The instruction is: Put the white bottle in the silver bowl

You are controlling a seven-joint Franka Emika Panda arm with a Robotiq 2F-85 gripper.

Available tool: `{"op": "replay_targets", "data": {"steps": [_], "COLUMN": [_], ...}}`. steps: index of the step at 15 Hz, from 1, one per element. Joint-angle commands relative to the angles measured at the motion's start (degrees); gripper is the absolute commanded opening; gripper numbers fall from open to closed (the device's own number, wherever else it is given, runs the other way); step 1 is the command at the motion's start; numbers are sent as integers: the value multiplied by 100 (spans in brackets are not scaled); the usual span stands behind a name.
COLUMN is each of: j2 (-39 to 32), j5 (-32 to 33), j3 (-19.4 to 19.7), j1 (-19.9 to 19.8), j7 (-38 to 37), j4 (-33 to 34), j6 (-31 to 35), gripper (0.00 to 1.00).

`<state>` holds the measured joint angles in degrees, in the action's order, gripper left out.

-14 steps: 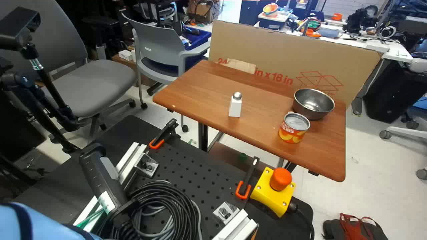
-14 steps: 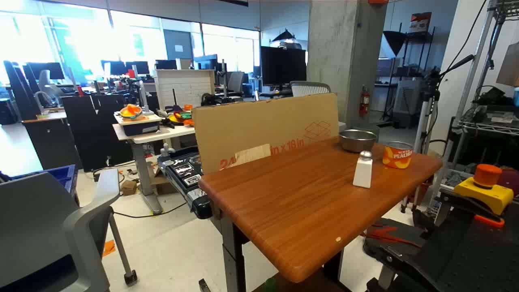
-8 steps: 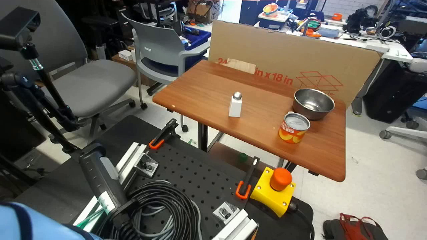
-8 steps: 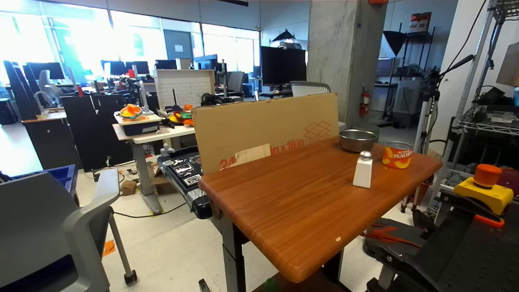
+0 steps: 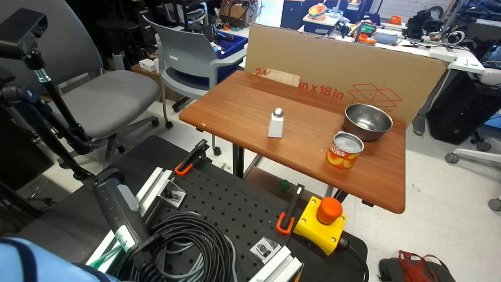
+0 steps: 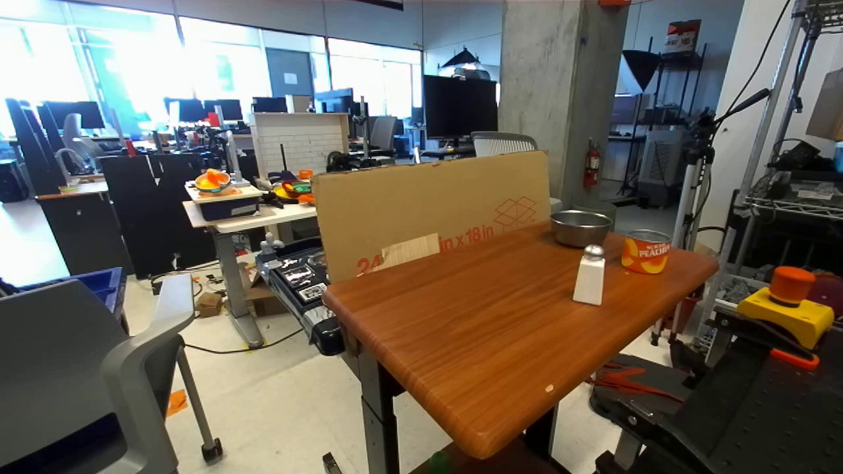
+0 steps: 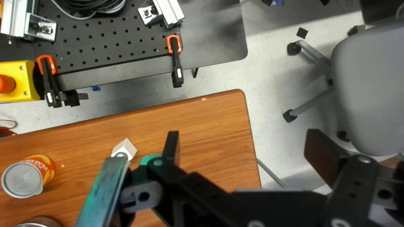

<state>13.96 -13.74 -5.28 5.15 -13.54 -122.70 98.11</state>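
A wooden table [image 5: 250,105] stands on a pale floor [image 7: 274,167], its brown top shown in both exterior views. Alongside runs a black perforated worktop [image 5: 231,207], separated from the table by a strip of floor. A cardboard panel [image 5: 340,62], printed in red with "in x 18 in," stands along one long edge of the table, and a gray chair [image 5: 188,58] with armrests sits near one end. A coil of dark cable [image 5: 217,243] lies on the worktop. In the wrist view, the robot's gripper [image 7: 247,151] shows its two dark fingers spread wide apart, tabletop and floor visible in the gap. The silver bowl [image 6: 579,230] rests open side up near the cardboard panel, at the end of the table away from the chair. A yellow box [image 5: 319,227] topped by an orange button [image 5: 329,210] sits near the worktop's edge. An orange can [image 5: 344,152] labeled "Peaches" stands upright just beside the bowl. The white bottle [image 5: 275,126], capped in silver, stands upright on the table, well apart from the bowl and outside the gripper's fingers; in the wrist view, a blurred metal bar [image 7: 102,192] partly hides its cap.
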Motion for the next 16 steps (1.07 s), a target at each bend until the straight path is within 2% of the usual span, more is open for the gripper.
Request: {"op": "replay_targets", "data": {"steps": [1, 9, 13, 16], "j2": [-477, -1984, -2605, -2947], "j5": [413, 1627, 2093, 2338], "j3": [45, 229, 319, 344], "j1": [-164, -302, -253, -214], "j7": [291, 687, 614, 661], "j4": [-66, -14, 53, 127], "j6": [586, 2064, 2499, 2518], "gripper": [100, 100, 100, 100]}}
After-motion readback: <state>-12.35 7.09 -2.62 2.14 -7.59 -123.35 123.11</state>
